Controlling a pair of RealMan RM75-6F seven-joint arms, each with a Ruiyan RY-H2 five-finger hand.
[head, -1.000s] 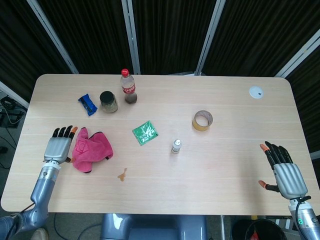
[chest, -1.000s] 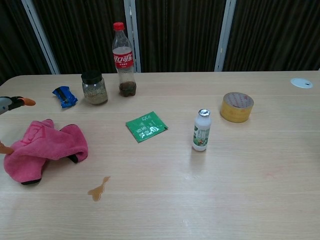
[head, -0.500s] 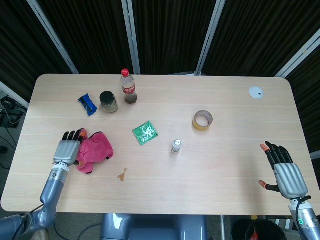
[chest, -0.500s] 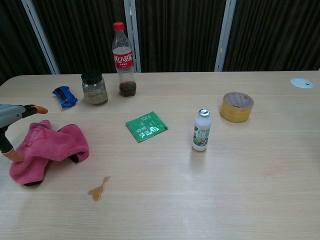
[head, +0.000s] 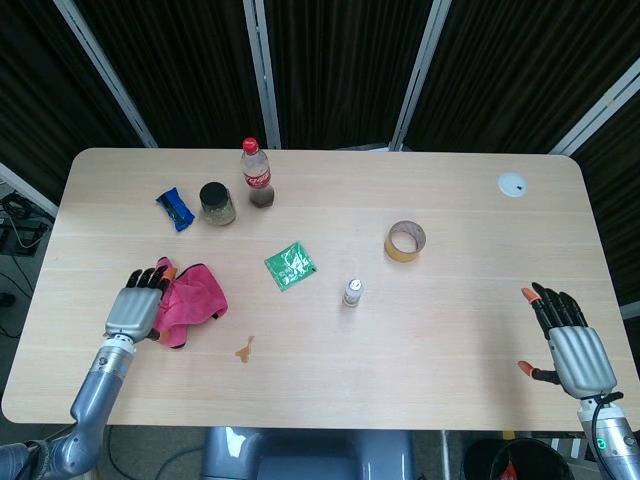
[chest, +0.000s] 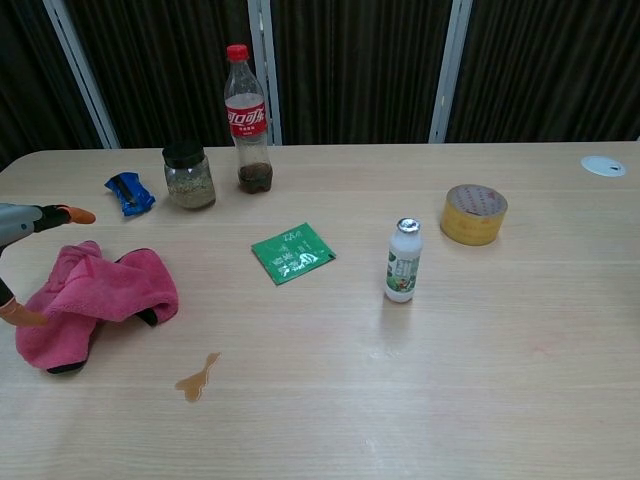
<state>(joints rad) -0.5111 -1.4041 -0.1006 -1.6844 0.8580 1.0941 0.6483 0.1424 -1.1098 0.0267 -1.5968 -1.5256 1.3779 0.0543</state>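
Note:
A crumpled pink cloth (head: 197, 298) (chest: 105, 295) lies near the table's left front. My left hand (head: 136, 303) lies over the cloth's left edge with its fingers stretched out and apart. In the chest view only an orange-tipped finger (chest: 62, 213) above the cloth and the thumb (chest: 17, 313) against its left side show. A small brown spill (head: 243, 349) (chest: 196, 378) marks the wood to the right of the cloth, nearer the front edge. My right hand (head: 572, 345) hovers open at the front right, holding nothing; it is outside the chest view.
Toward the back left stand a cola bottle (head: 256, 172) (chest: 246, 118), a dark-lidded jar (head: 217, 203) and a blue packet (head: 176, 208). A green sachet (head: 290, 265), a small white bottle (head: 352, 292) and a tape roll (head: 405, 241) occupy the middle. A white disc (head: 513, 184) lies back right.
My left hand has slid right onto the cloth's left side, and the cloth has barely changed. The right hand has stayed put.

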